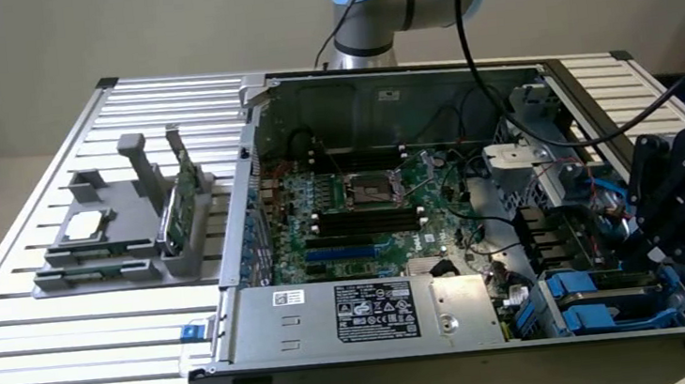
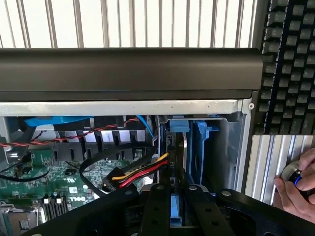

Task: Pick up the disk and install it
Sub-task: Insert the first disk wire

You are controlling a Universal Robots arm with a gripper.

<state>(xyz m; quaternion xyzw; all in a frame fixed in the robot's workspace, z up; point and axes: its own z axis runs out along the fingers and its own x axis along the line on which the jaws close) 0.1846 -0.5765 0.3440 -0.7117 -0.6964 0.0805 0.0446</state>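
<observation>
Gripper [image 2: 171, 209] is pinching narrowly on the disk's [image 2: 174, 209] blue edge, lowering it into the drive bay [image 2: 199, 147] directly ahead; insertion step, next needs straight seating.

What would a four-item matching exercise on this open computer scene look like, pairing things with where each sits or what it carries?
Things:
1. disk
2. green circuit card
3. power supply
4. hand

Places or states:
A. upright in the grey holder
B. resting on a round button
C. between the jaws
D. carrying a black label

Pairs: 1-C, 2-A, 3-D, 4-B
</observation>
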